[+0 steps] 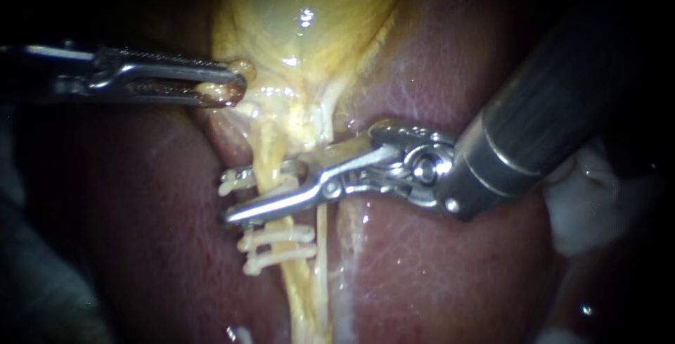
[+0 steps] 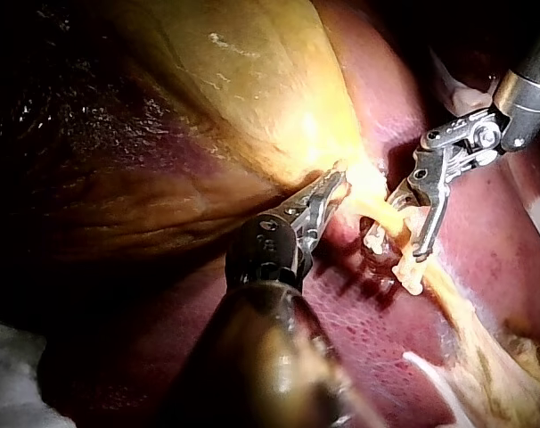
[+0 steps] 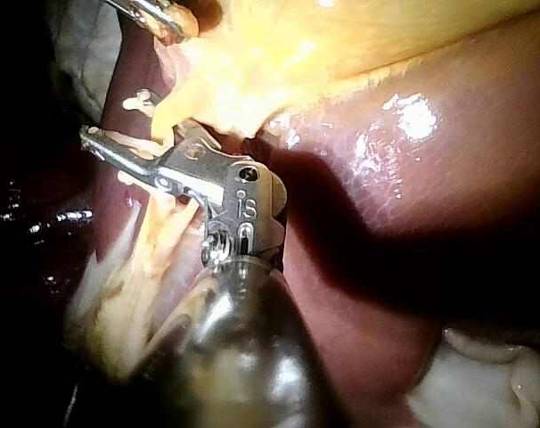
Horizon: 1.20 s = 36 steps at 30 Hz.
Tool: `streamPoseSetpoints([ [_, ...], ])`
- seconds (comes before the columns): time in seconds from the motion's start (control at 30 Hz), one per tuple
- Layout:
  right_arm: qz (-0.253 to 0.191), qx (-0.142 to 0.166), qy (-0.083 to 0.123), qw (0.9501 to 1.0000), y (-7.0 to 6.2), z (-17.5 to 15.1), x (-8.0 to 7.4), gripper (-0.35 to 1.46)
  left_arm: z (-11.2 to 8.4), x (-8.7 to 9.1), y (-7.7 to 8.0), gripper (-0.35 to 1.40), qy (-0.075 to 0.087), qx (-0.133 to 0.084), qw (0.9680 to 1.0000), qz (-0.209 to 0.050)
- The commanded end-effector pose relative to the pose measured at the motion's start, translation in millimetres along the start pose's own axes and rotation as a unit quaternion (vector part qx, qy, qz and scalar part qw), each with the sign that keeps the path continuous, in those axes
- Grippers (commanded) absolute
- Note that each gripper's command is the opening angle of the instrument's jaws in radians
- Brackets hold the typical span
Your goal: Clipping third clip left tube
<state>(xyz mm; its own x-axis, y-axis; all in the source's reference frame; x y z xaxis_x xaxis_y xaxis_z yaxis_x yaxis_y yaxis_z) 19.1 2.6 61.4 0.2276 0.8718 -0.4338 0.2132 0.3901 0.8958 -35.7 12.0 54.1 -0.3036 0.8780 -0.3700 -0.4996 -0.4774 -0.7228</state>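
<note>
Straddling the left tube [image 1: 269,157] with our right instrument [image 1: 234,195], tool gaping;
we are judging it soft, slippery, best taken beside the clips [image 1: 281,235]; our left instrument [image 1: 239,82] is clenching the gallbladder [image 1: 302,34].

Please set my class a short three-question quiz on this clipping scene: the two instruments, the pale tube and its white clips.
1. Multiple choice: the jaws of the left instrument, a slender metal shaft, are shut on: A) dark red liver; B) yellow gallbladder tissue; C) a white clip.
2. True or false: the right instrument, a dark shaft with a metal tip, lies well away from the pale yellow tube.
3. Count: in the endoscope view, how many white plastic clips sit on the tube below the right instrument?

Key: 1 B; 2 false, it reaches across the tube; 3 two.
</note>
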Motion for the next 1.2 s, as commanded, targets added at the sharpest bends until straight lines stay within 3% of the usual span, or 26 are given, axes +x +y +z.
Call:
streamPoseSetpoints([
  [0.03,0.001,-0.001,0.003,1.0,-0.2,0.0,0.2,0.44,0.0,0.0,0.0,-0.35,0.0,0.0,1.0,0.0],
  [0.27,0.003,0.0,0.006,1.0,-1.2,-0.5,0.9,0.27,0.0,0.0,0.0,-0.35,0.0,0.0,1.0,0.0],
  [0.6,0.03,0.001,0.006,0.9995,-1.5,-0.8,0.8,-0.18,0.0,0.0,0.0,-0.35,0.0,0.0,1.0,0.0],
  [0.67,0.033,0.001,0.006,0.9994,-1.5,-0.8,0.8,-0.34,0.0,0.0,0.0,-0.35,0.0,0.0,1.0,0.0],
  [0.8,0.08,0.0,0.007,0.9968,-1.5,-0.9,0.7,-0.35,0.0,0.0,0.0,-0.35,0.0,0.0,1.0,0.0],
  [1.2,0.079,0.0,0.007,0.9969,-1.1,-0.9,0.4,-0.35,0.0,0.0,0.0,-0.35,0.0,0.0,1.0,0.0],
])
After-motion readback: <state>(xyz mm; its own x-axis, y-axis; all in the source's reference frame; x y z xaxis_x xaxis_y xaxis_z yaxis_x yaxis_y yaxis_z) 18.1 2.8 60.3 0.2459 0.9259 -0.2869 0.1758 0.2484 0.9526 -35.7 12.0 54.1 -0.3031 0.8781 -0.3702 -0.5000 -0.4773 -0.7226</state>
